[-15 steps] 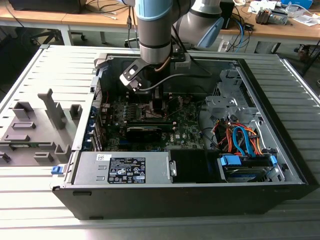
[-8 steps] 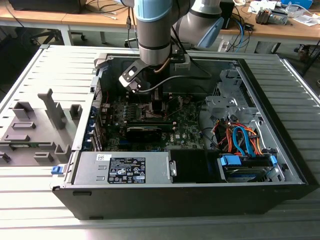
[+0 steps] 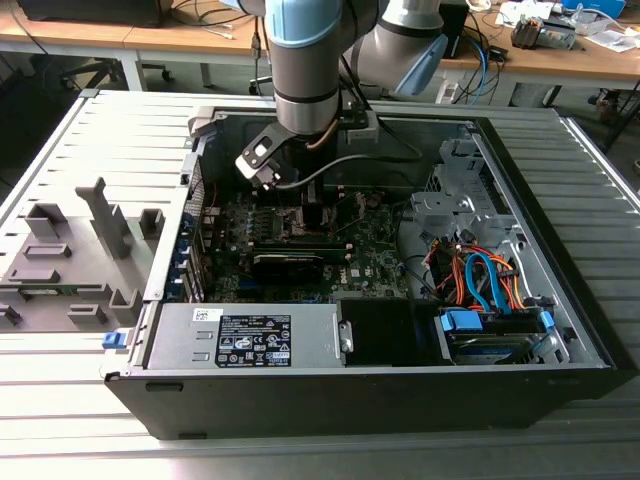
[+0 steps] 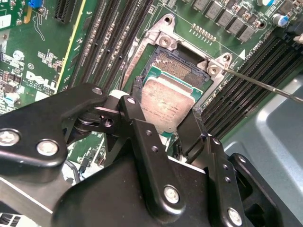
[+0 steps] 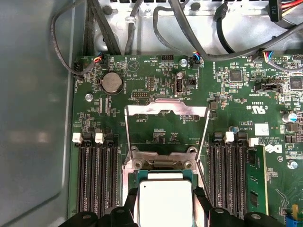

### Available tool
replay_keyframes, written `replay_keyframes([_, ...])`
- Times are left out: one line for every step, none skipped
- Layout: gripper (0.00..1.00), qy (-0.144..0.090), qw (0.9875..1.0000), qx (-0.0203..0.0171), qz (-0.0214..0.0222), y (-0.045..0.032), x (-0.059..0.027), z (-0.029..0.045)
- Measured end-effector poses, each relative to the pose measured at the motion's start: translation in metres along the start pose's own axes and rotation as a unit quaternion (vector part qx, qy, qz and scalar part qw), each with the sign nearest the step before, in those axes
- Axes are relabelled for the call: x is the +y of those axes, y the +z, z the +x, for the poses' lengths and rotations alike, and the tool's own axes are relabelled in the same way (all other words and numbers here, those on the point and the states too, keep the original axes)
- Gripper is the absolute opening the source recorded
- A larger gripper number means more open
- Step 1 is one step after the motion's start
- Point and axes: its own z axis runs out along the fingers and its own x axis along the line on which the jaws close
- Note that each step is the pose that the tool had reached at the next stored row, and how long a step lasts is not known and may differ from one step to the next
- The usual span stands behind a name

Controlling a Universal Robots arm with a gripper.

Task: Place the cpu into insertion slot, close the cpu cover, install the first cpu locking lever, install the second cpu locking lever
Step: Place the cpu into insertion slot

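Observation:
In both wrist views my gripper point(image 4: 166, 103) point(image 5: 165, 210) is shut on the cpu point(image 4: 161, 97) point(image 5: 165, 201), a small square chip with a dull silver top. One black finger presses on each of two opposite edges. The chip hangs low over the insertion slot point(image 4: 182, 64), covering part of its pin field; I cannot tell whether it is seated. The cpu cover point(image 5: 165, 109), a silvery frame with an open window, stands swung back beyond the socket. Two thin wire locking levers point(image 5: 127, 137) point(image 5: 204, 142) are raised beside it. The arm point(image 3: 305, 90) reaches down into the open computer case.
Black memory slots point(image 5: 97, 179) flank the socket on both sides. A long black card point(image 3: 290, 262) lies across the board, with the power supply point(image 3: 250, 335) in front. Orange and blue cables point(image 3: 480, 280) crowd the exterior view's right. Grey fixtures point(image 3: 70, 260) stand outside the case.

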Motion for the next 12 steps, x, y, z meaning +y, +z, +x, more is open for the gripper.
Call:
replay_keyframes([0.54, 0.000, 1.0000, 0.0001, -0.0001, 0.0002, -0.0001, -0.0001])
replay_keyframes([0.54, 0.000, 1.0000, 0.0000, 0.0000, 0.0004, -0.0001, -0.0002])
replay_keyframes([0.54, 0.000, 1.0000, 0.0000, 0.0000, 0.0008, -0.0002, -0.0002])
replay_keyframes([0.54, 0.000, 1.0000, 0.0001, 0.0000, 0.0013, -0.0002, -0.0002])
replay_keyframes([0.54, 0.000, 1.0000, 0.0001, 0.0000, 0.0019, -0.0003, -0.0002])
replay_keyframes([0.54, 0.000, 1.0000, 0.0000, 0.0000, 0.0023, -0.0003, -0.0002])
replay_keyframes([0.54, 0.000, 1.0000, 0.0000, 0.0000, 0.0030, -0.0004, -0.0003])
replay_keyframes([0.54, 0.000, 1.0000, 0.0000, 0.0000, 0.0033, -0.0005, -0.0003])
replay_keyframes([0.54, 0.000, 1.0000, 0.0000, 0.0000, 0.0036, -0.0008, -0.0002])
replay_keyframes([0.54, 0.000, 1.0000, 0.0000, 0.0000, 0.0040, -0.0011, -0.0003])
replay_keyframes([0.54, 0.000, 1.0000, 0.0000, 0.0000, 0.0042, -0.0013, -0.0003])
replay_keyframes([0.54, 0.000, 1.0000, 0.0000, 0.0000, 0.0046, -0.0017, -0.0002])
